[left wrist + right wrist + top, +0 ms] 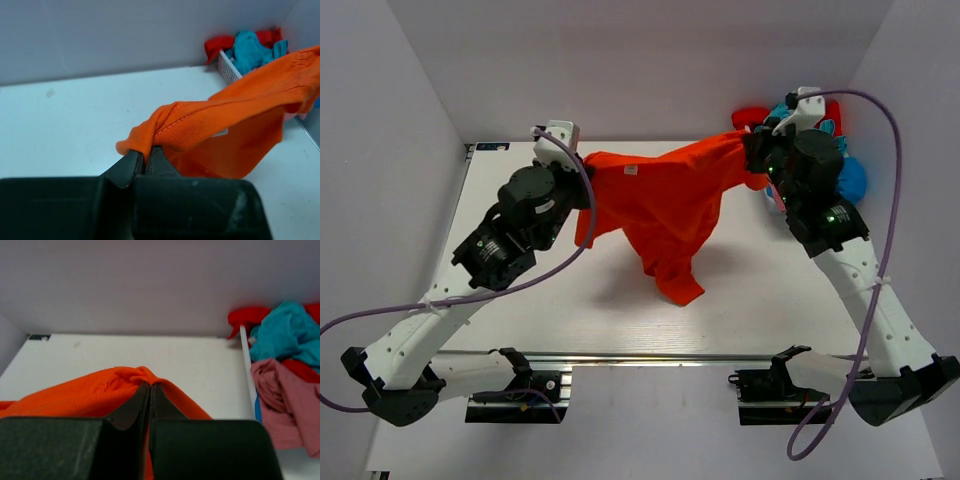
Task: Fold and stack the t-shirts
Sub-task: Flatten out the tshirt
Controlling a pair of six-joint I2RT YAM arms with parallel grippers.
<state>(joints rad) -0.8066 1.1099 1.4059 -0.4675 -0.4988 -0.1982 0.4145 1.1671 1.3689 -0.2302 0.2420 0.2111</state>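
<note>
Hidden from you
Top view, upper right: the right arm (825,205) covers most of the shirt pile (751,116). Right wrist view: the pink shirt (290,405) runs off the right edge; the lower part of the orange shirt (75,395) is lost behind the right end effector (150,387).

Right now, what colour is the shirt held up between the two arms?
The t-shirt is bright orange-red, best seen in the top external view.
</note>
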